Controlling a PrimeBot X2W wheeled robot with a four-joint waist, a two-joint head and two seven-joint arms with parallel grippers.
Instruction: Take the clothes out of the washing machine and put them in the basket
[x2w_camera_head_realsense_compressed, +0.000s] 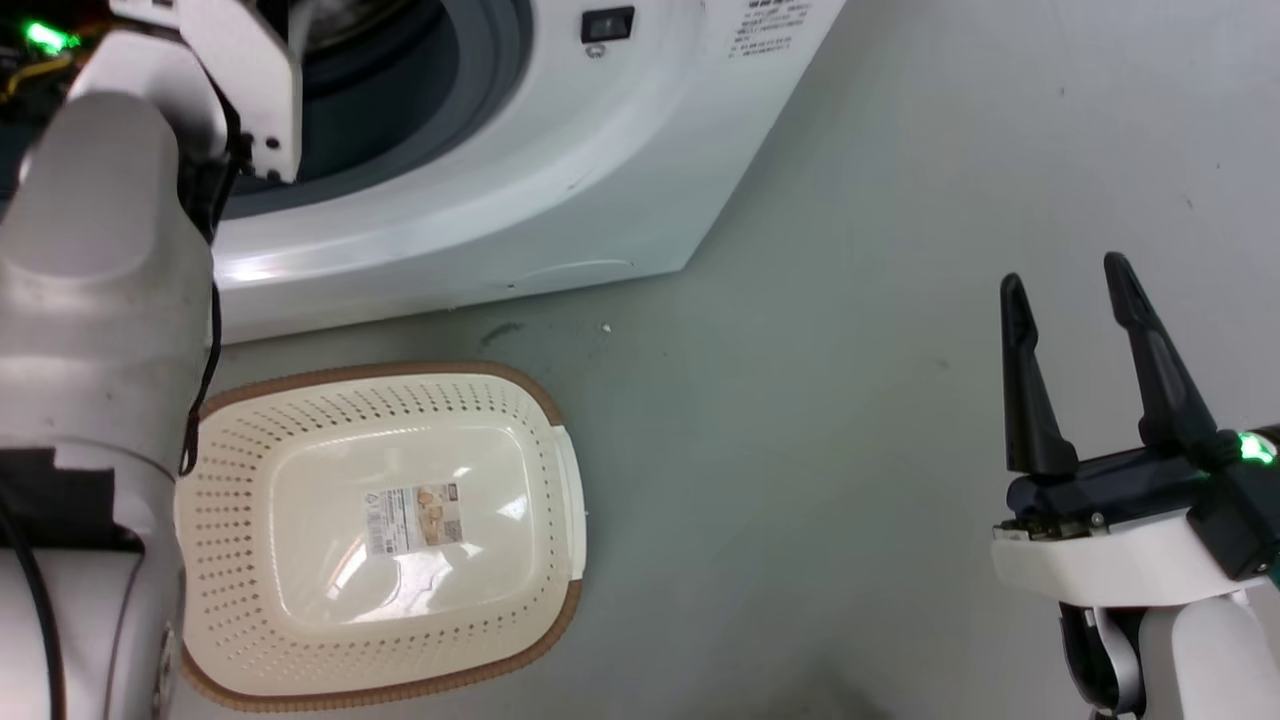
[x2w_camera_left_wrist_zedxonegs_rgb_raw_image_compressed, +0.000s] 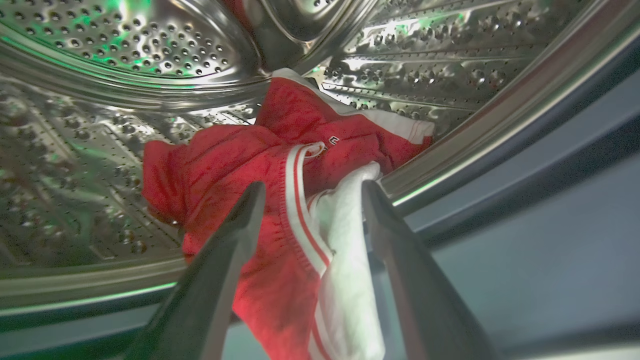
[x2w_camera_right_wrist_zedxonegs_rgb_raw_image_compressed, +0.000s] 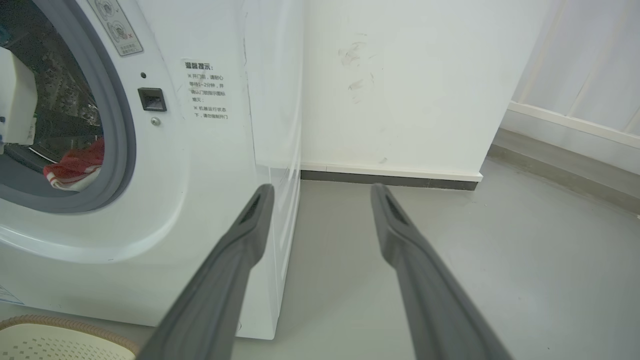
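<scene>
Status: basket (x2w_camera_head_realsense_compressed: 330, 405) sits on the floor (x2w_camera_head_realsense_compressed: 800, 450) near left, just in front of the washing machine (x2w_camera_head_realsense_compressed: 560, 170), with nothing in it but its paper label (x2w_camera_head_realsense_compressed: 415, 518), so zero transferred as far as I can see. Right gripper (x2w_camera_head_realsense_compressed: 1063, 270) is near right over bare floor, fingers spread, carrying nothing, well apart from the machine. Left arm (x2w_camera_head_realsense_compressed: 100, 300) reaches past the basket into the door opening. Further in, left gripper (x2w_camera_left_wrist_zedxonegs_rgb_raw_image_compressed: 314, 184) is inside the steel drum (x2w_camera_left_wrist_zedxonegs_rgb_raw_image_compressed: 125, 50), fingers spread wide with the clothes (x2w_camera_left_wrist_zedxonegs_rgb_raw_image_compressed: 240, 165) between them. Fabric runs down between the fingers but they aren't pressed onto it, so I'd call it a straddle, not a pinch yet. Clothes: crumpled red heap at the drum's front lip, nearest edge spilling toward the grey rubber ring (x2w_camera_right_wrist_zedxonegs_rgb_raw_image_compressed: 122, 140). They have white trim, a red-white striped band down the middle, a white panel beside it, and a scrap of lettering too small to read. Can't tell if it's one garment or several. Left to do, my read: close on the bundle, pull out, drop in basket, recheck drum.
</scene>
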